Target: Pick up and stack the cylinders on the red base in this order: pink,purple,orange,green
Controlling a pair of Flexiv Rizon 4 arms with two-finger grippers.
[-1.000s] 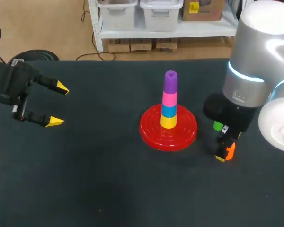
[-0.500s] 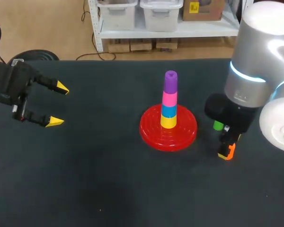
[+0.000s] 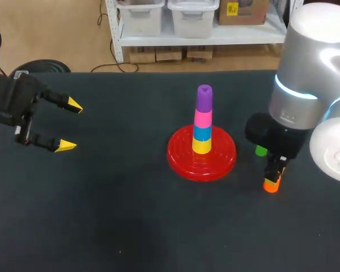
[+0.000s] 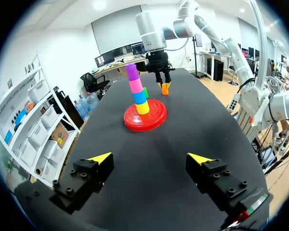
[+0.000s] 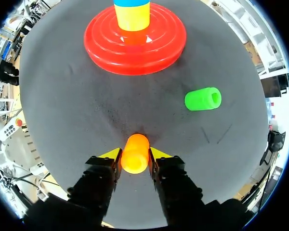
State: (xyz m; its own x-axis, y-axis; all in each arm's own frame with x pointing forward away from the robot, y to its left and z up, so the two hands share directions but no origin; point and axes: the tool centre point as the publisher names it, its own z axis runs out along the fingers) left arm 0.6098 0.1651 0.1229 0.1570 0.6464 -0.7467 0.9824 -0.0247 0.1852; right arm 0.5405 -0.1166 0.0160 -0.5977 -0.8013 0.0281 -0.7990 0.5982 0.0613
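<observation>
Right gripper (image 5: pixel 135 155): yellow tips clamped from both sides on the small orange plastic cylinder (image 3: pixel 271 184). The cylinder stands upright between the round red ridged base (image 3: pixel 184 158) and the right edge of the black tabletop (image 3: pixel 130 226). It has not yet left the surface.

Base sits mid-tabletop and carries a column of yellow, blue, pink and purple cylinders (image 3: pixel 204 97), purple on top.

Small green plastic cylinder (image 5: pixel 203 98) stands upright near the orange one, on the far-edge side.

Left gripper (image 3: pixel 69 125): fingers wide apart, holding nothing, near the left edge.

Risks, as judged:
- The column is tall and narrow, so a low carry could clip the purple piece and topple it.
- An off-centre bore would jam or tilt the orange cylinder.
- Brushing the green cylinder could knock it over.
</observation>
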